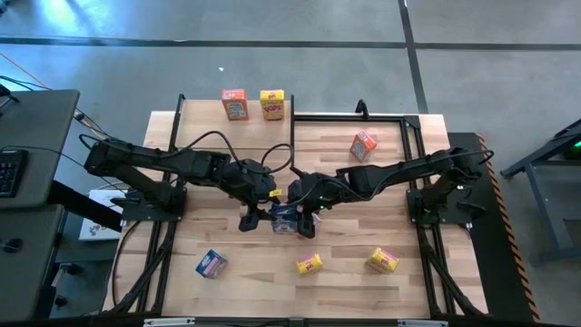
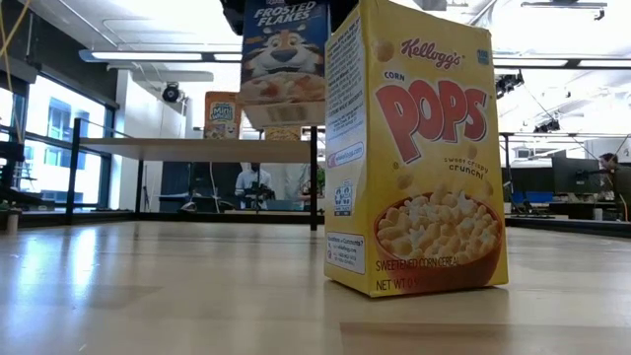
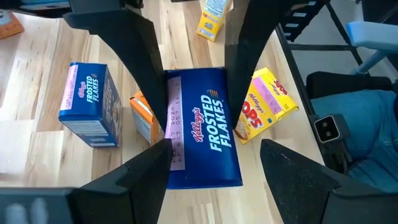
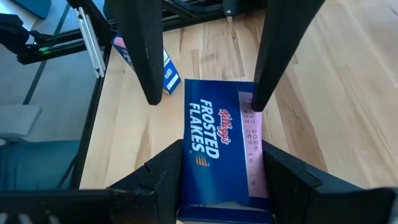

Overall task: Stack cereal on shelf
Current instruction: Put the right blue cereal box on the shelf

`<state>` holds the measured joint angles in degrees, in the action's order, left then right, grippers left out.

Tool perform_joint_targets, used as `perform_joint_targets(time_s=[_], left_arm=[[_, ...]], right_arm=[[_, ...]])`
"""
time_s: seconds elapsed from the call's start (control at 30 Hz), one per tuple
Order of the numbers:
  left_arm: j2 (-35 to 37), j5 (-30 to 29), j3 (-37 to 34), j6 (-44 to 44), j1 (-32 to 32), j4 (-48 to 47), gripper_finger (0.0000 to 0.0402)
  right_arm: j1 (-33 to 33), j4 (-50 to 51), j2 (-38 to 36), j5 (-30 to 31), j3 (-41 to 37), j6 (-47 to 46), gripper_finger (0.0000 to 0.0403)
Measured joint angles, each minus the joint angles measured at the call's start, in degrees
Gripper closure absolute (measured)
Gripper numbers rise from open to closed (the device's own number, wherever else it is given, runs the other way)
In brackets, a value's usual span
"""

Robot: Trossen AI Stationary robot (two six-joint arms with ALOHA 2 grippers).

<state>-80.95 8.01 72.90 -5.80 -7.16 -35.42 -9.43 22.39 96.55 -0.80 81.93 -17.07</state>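
The left pincer [image 1: 250, 221] is open around and the right pincer [image 1: 309, 224] is gripping one blue cardboard Frosted Flakes box [image 1: 285, 218]; it looks light and crushable, best pinched across its narrow sides.

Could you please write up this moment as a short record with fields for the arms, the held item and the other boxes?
held item: blue Frosted Flakes box, lifted at the table's middle
left gripper: open around one end of that box
right gripper: shut on its opposite end
shelf: orange-red box and yellow box upright at its far edge
on the table, right of the shelf: tilted orange-red box near the far right corner
near side: blue box, two yellow boxes
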Motion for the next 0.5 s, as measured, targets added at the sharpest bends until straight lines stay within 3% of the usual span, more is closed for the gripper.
perform_joint_targets(time_s=[0.5], left_arm=[[-0.1,-1.2,0.0,0.6,0.0,0.0,0.0163]], right_arm=[[-0.1,-0.5,-0.2,-2.8,1.0,-0.6,0.0227]])
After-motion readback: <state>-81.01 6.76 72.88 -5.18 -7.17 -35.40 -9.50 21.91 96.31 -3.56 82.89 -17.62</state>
